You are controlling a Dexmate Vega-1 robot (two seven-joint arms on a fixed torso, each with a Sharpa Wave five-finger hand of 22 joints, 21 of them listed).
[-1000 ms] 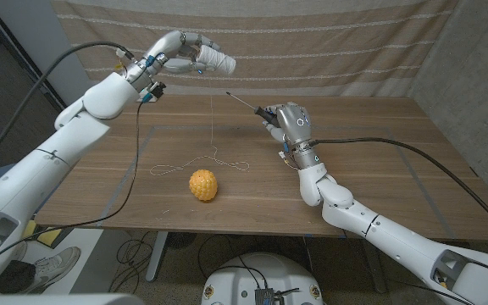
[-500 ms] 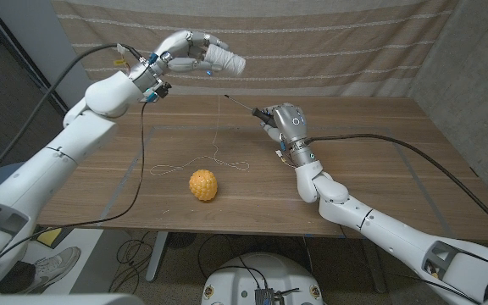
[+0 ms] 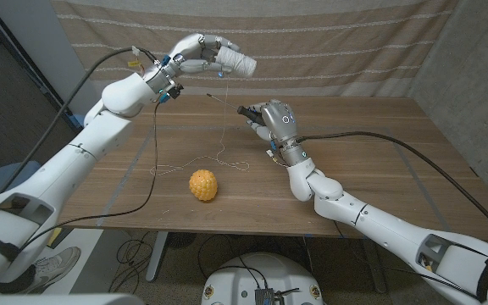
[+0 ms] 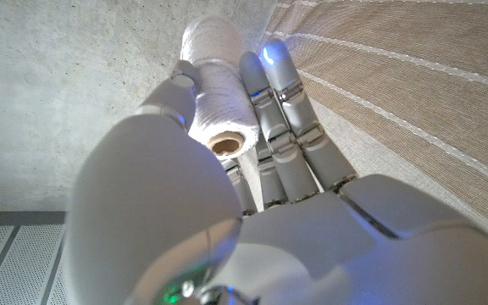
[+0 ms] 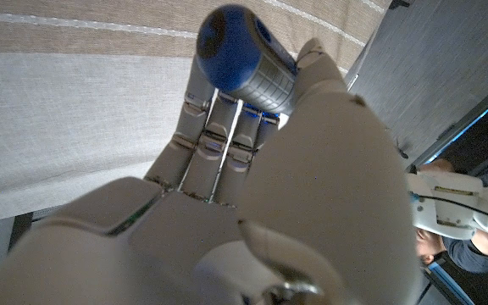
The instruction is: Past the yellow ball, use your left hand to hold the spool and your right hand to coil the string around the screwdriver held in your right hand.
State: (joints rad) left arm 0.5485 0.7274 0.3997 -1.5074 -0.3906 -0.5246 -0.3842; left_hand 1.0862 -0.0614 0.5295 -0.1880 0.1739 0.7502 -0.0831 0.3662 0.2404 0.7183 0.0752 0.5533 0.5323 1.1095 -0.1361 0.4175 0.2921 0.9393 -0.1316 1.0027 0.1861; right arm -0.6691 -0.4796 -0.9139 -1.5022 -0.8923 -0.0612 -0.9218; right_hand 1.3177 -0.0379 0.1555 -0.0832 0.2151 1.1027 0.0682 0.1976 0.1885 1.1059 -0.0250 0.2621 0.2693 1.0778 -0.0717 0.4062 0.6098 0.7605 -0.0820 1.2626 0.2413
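The left robot hand is gripping the light spool above the bench; limp string is hanging. The right robot hand is clasping the stiff screwdriver by its handle.

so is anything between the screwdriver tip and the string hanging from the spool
Nothing visible. The screwdriver tip sits right beside the string dropping from the spool; the yellow ball lies nearer, on the table.

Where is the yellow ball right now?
In the head view, the yellow ball sits on the wooden table near its front edge, left of the middle, just in front of the loose string.
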